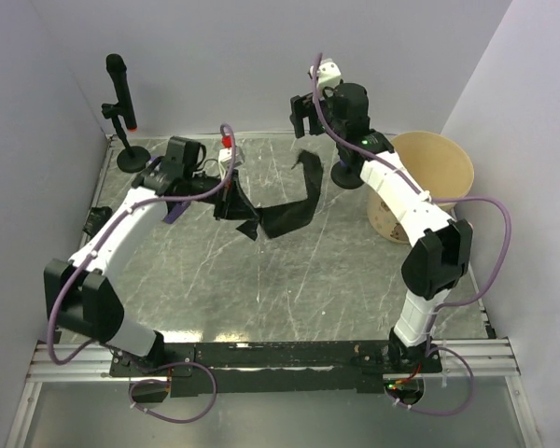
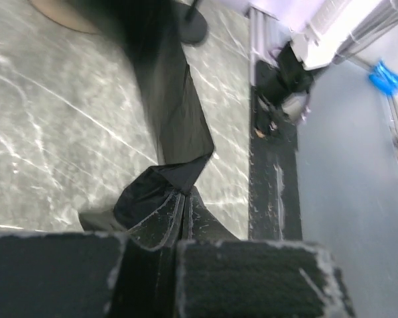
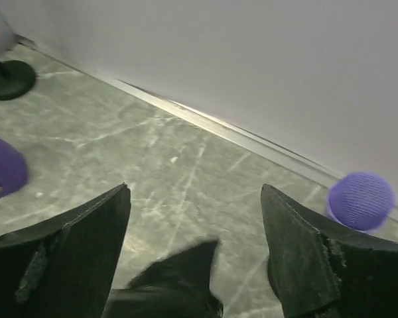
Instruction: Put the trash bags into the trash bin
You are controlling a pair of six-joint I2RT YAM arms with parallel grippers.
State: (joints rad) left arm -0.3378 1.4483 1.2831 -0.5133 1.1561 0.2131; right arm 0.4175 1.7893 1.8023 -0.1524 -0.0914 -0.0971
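— How many bags are you counting?
— One trash bag [image 1: 289, 213], stretching across the table [image 1: 261, 280]. My left gripper [image 2: 184, 199] is pinching its near end, jaws clamped on the film.
— And your right?
— My right gripper [image 3: 194, 192] is hanging spread wide above the far tip, touching nothing. One trash bin [image 1: 443, 163] is standing at the right edge; open tabletop is showing between.

Bright, even light, soft shadows; wrist views smeared (worst near the lens).
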